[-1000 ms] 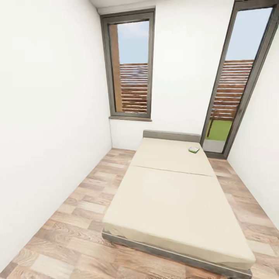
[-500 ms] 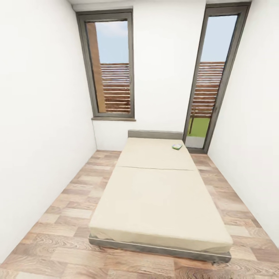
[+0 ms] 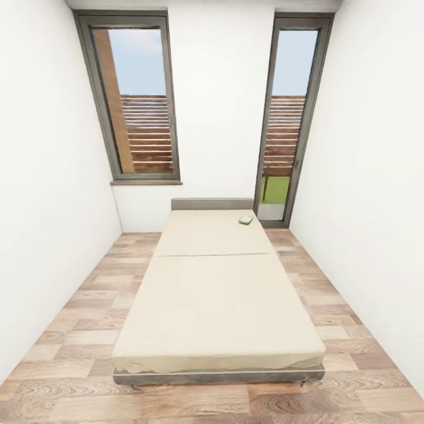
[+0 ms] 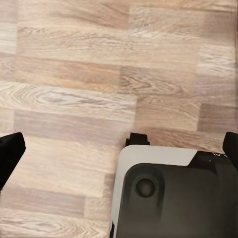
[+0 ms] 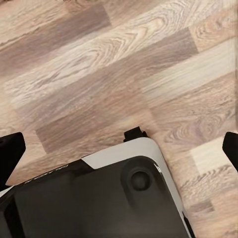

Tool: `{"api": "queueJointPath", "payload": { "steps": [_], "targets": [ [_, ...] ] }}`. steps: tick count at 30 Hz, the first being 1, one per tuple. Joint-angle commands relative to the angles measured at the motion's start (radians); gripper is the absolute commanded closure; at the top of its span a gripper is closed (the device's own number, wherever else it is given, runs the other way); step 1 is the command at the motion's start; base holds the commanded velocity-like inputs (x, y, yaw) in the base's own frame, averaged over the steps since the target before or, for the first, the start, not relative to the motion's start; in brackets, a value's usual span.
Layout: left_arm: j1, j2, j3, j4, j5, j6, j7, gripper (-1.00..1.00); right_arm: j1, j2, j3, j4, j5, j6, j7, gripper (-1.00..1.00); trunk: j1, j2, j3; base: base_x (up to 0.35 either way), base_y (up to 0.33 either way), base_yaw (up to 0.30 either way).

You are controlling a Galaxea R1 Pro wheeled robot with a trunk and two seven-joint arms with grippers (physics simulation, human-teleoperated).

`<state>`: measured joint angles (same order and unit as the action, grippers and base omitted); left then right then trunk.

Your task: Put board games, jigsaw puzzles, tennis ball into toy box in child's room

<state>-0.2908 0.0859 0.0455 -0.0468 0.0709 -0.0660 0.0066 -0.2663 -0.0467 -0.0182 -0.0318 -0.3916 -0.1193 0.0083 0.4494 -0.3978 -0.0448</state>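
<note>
Head toward bed [image 3: 218,294]; wrists floorward [image 4: 74,74]

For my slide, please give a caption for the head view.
Beige bed between two tall windows, one small green-white board game near its headboard.

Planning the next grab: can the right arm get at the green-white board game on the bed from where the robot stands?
Probably not: the board game lies near the headboard, the bed's whole length away.

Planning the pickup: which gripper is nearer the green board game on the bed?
Cannot tell. The board game lies far off near the headboard; both grippers point at the floor beside the robot's base.
</note>
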Motion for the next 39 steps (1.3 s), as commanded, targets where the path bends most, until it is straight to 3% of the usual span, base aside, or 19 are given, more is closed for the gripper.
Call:
{"api": "queueJointPath", "payload": {
  "steps": [1,20,29,39],
  "targets": [
    [-0.001,0.000,0.004,0.001,0.007,-0.003,0.000,-1.00,-0.001,0.000,-0.001,0.001,-0.004,-0.003,0.001,-1.00,0.001,-0.002,-0.002,0.000,0.000,-0.279],
    [-0.001,-0.003,0.004,0.001,0.007,-0.003,0.000,-1.00,-0.001,0.000,-0.001,0.001,-0.004,-0.005,0.000,-1.00,0.001,-0.002,-0.022,0.000,0.000,-0.207],
    [-0.001,-0.007,0.005,0.001,0.007,-0.003,0.000,-1.00,0.021,0.007,0.000,0.001,-0.003,-0.076,-0.002,-1.00,0.001,-0.002,-0.026,0.000,0.000,-0.035],
    [-0.001,-0.008,0.005,0.001,0.006,-0.003,0.000,-1.00,0.027,0.005,0.000,0.001,-0.004,-0.100,-0.009,-1.00,0.001,-0.002,-0.026,0.000,0.000,-0.002]
  ]
}}
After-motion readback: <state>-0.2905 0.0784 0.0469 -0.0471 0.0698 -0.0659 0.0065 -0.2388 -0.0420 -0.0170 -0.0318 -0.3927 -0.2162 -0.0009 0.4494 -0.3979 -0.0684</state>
